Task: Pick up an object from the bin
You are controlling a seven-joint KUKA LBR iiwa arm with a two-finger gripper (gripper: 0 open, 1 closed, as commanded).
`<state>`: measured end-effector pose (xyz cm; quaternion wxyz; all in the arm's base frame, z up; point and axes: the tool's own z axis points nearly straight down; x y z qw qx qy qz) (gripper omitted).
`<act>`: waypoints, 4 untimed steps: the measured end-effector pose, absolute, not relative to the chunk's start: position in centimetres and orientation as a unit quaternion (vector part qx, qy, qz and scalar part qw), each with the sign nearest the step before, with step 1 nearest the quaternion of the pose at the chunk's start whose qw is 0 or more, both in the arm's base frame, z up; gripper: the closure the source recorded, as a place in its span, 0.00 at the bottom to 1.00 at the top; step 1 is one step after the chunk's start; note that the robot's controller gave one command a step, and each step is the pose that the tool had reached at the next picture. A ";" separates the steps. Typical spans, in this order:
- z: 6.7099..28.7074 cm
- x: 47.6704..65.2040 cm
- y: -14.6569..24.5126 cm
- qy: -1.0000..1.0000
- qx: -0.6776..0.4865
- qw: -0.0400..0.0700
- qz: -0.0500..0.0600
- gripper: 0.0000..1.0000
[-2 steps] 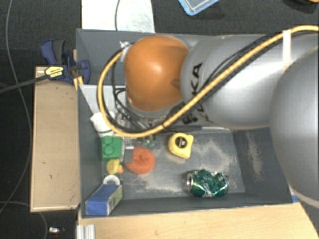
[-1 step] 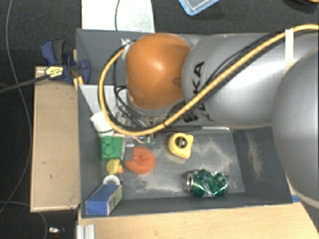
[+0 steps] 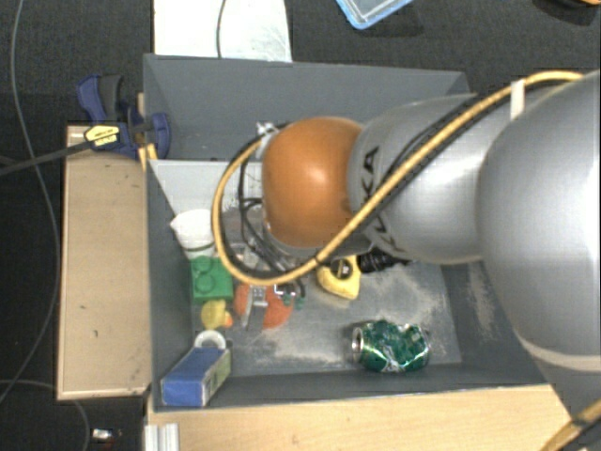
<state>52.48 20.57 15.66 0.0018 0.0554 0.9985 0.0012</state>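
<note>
Gripper [image 3: 262,306] down on a smooth orange-red lump [image 3: 274,316], crowded by a green block [image 3: 208,278] near the left wall; can't tell its grip. Bare bin floor [image 3: 437,297] lies right, past the crumpled green can [image 3: 390,346].

Grey metal bin [image 3: 310,87]. On its floor: crushed green can [image 3: 390,346] near right; blue box [image 3: 195,376] in near-left corner; green block [image 3: 208,277] and white cup [image 3: 192,228] along left wall; yellow piece [image 3: 340,285] centre.

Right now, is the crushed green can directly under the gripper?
No, the crushed green can lies well clear of the gripper, which sits over an orange thing further left in the view.
</note>
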 end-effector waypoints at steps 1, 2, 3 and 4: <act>16.0 50.3 17.2 0.997 0.080 0.005 0.003 0.00; 11.0 53.9 17.6 0.994 0.109 0.002 0.002 0.00; 6.8 53.2 17.3 0.994 0.109 0.006 0.004 0.00; 7.1 55.2 16.4 0.988 0.154 0.007 0.004 1.00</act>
